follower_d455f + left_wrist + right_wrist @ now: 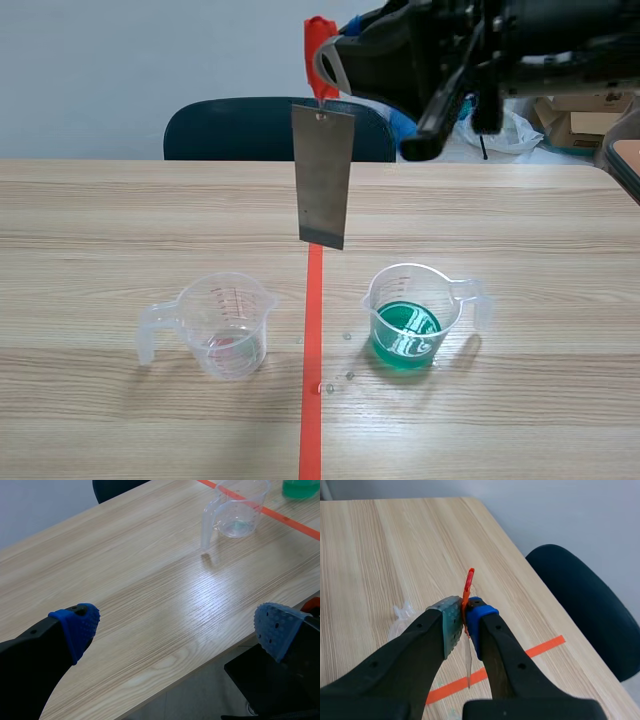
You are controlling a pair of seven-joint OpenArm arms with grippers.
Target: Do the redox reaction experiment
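Metal plate: a thin grey rectangular metal plate is hanging upright in the air above the light wooden tabletop, well clear of both cups.
Holder: a small orange-red plastic clip is carrying the plate by its top edge; how it is fastened there is hard to make out, possibly through a small hole.
Right end effector: its two pads are pinching the orange-red clip, not the plate itself.
Left end effector: it is hovering low near the tabletop edge with fingers spread wide, holding nothing.
Green cup: a clear plastic measuring cup with green liquid is standing at about 4 o'clock from the plate's lower edge.
Second cup: a clear plastic measuring cup with a trace of liquid is sitting at about 8 o'clock from that edge.
Handling: the plate is looking light, stiff and smooth, likely swinging freely under the clip, so slow moves are suiting it.
Grasp point: holding the clip is keeping the pads dry and the plate vertical for dipping.
Risk: the light cups are tipping easily if the plate's edge is knocking a rim.
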